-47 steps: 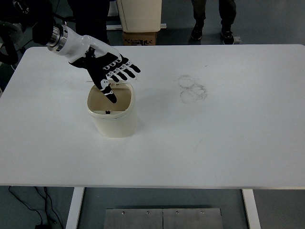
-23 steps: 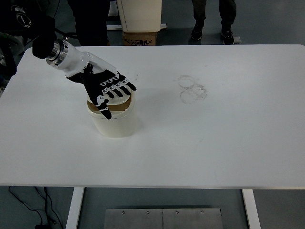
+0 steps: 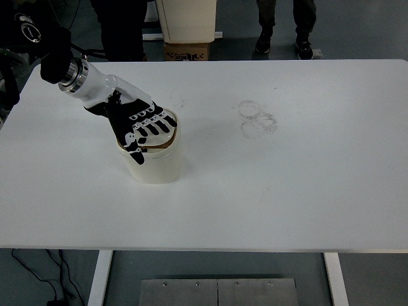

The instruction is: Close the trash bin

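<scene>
A small cream trash bin stands on the white table, left of the middle. My left hand lies flat over the bin's top with its fingers spread, palm down, pressing on the lid. The hand hides most of the lid; only a thin dark gap shows along the rim at the right. The hand grasps nothing. My right arm is not in view.
Faint ring marks stain the table right of the bin. Beyond the far edge stand a cardboard box, a cream cabinet and a person's legs.
My left hand has come down from above the open bin onto its top. The bin's inside, open a second ago, is now covered.
</scene>
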Robot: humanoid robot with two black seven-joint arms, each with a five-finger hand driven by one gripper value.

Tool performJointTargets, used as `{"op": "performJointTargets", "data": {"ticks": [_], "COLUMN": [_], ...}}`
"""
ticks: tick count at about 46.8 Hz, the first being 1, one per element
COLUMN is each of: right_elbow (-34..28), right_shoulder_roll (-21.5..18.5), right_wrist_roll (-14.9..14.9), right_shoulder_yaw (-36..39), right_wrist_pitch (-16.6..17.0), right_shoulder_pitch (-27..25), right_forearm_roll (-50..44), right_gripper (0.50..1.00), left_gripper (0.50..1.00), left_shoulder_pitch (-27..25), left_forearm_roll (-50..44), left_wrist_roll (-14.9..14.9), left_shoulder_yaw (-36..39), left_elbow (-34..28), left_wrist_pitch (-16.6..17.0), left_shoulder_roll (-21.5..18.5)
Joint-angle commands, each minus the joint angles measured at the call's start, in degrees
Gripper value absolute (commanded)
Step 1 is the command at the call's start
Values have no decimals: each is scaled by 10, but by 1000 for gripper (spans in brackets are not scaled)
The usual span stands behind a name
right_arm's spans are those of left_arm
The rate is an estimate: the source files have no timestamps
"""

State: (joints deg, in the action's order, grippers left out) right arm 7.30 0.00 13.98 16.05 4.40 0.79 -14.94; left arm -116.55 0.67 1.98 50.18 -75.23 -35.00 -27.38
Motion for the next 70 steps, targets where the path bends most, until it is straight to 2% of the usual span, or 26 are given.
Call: {"op": "performJointTargets", "data": {"ticks": [1,53,64,70], "right_elbow": [0,0,0,0], "right_shoulder_roll": [0,0,0,0], "right_wrist_roll": [0,-1,0,0], "right_shoulder_yaw": [0,-1,0,0], "right_wrist_pitch": [0,0,0,0], "right_shoulder_pitch": [0,0,0,0], "right_forearm_roll": [0,0,0,0], "right_gripper": [991,991,991,991], "left_gripper": [1000,1000,1000,1000], "left_shoulder_pitch": [0,6,6,13], "left_forearm_roll": [0,-1,-8,-34], "left_wrist_roll": [0,0,-1,-2], "left_shoulder_yaw": [5,3,-9,-24], "left_elbow": [0,5,47,90], "left_wrist_pitch": [0,0,0,0], "left_shoulder_roll": [1,3,0,-12]}}
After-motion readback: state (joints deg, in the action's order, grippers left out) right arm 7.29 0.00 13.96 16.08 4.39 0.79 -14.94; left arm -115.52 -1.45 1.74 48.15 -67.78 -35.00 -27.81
